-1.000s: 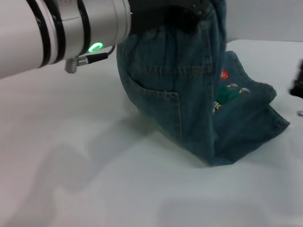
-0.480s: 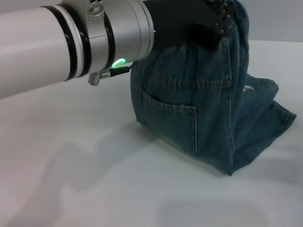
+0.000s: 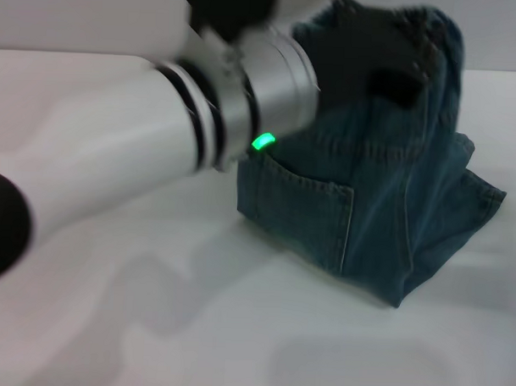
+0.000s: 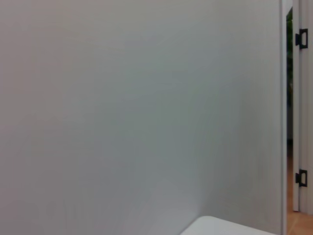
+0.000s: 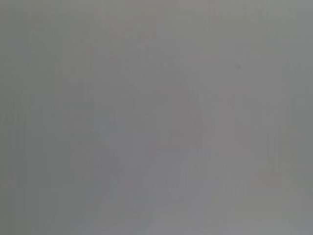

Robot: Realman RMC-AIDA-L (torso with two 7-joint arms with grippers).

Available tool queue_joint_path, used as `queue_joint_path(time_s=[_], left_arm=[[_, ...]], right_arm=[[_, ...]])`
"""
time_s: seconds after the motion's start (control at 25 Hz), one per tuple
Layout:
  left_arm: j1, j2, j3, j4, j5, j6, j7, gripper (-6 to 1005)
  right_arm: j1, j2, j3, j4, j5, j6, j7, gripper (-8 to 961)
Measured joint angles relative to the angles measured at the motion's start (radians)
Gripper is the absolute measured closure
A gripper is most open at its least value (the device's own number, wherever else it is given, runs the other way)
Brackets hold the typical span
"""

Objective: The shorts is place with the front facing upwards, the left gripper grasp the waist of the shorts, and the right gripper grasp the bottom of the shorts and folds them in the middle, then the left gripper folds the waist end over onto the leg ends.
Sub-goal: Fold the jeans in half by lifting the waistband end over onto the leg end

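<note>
The left gripper [image 3: 390, 58] – a black claw – pinches the puckered waist [image 3: 425, 29], lowering the denim shorts [image 3: 368, 205] onto the white table [image 3: 194, 326].

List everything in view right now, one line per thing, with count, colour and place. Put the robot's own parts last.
shorts: one, blue denim, held up off the table at the waist, lower part resting in a heap on the table right of centre; a stitched pocket faces the camera.
waist: one, blue gathered band, at the top of the raised shorts.
table: one, white, under the whole scene.
wall: one, pale grey, fills the left wrist view.
door edge with hinges: one, white with black hinges, beside the wall.
left gripper: one, black, on a silver-white arm with a green light, jaws shut on the waist.
right gripper: not in view.
</note>
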Motion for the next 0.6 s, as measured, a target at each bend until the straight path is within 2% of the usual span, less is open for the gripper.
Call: queue_joint_path(time_s=[0.32,0.6], left_arm=[[-0.034,0.001,0.041,0.075,-0.064,0.091,0.012,871],[-0.053,0.001,0.090,0.106,-0.064,0.160,0.013,622]], right_arm=[[0.001,0.000,-0.026,0.005,-0.002,0.001,0.000,955],[0.000,0.000,-0.039,0.008,-0.002,0.000,-0.001,955]])
